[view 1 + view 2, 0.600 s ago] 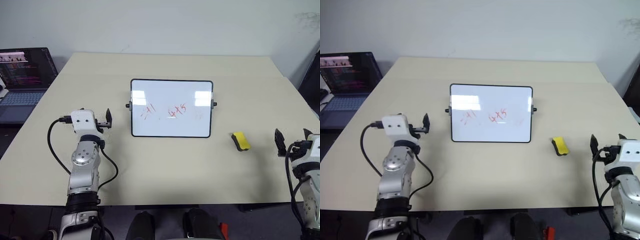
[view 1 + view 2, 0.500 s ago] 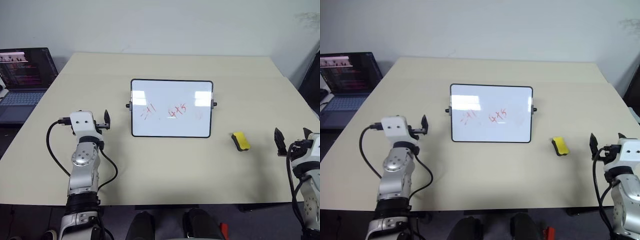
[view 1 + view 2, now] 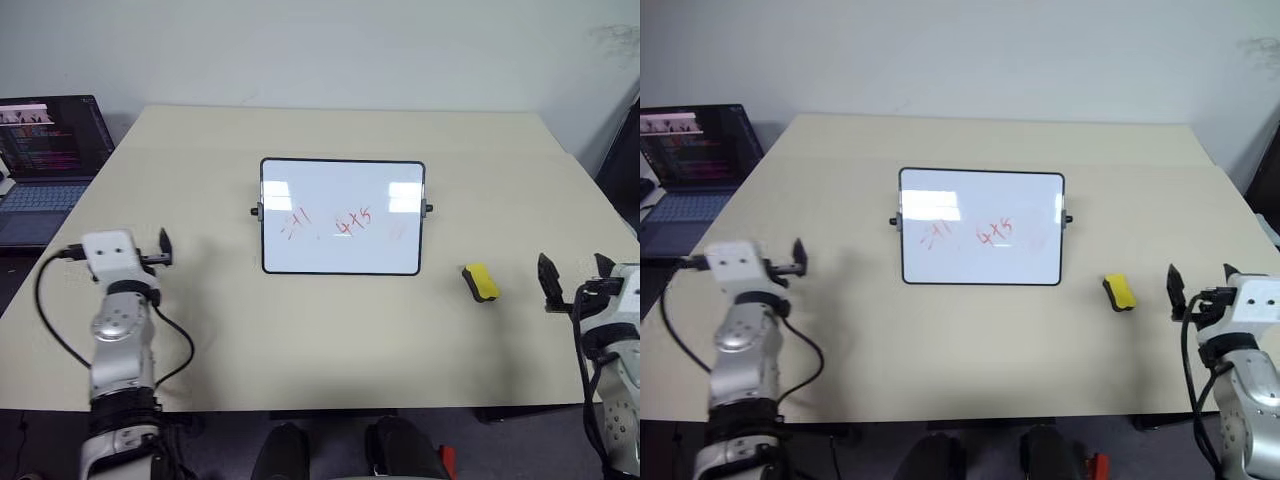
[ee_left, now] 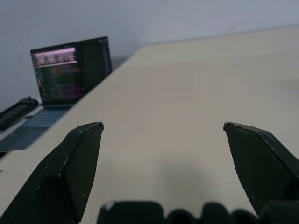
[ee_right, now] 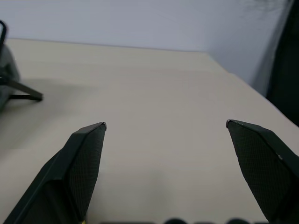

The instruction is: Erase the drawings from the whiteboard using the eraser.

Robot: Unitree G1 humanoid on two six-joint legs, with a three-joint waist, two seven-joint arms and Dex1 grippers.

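Whiteboard [image 3: 342, 216] propped mid-table [image 3: 330, 330], red drawings [image 3: 340, 222] on its lower half, yellow eraser [image 3: 481, 282] lying just beside its right corner, left gripper [image 4: 163, 128] spread wide and empty, right gripper [image 5: 166, 126] likewise, near the eraser, laptop [image 3: 45, 150] far left.

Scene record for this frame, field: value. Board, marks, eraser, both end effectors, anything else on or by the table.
whiteboard: standing at table centre
drawings: red scribbles on the board, not erased
eraser: yellow, flat on table, right of the board, untouched
left end effector: open, empty, left of the board
right end effector: open, empty, right of the eraser
laptop: open, screen lit, beside the table's far left corner
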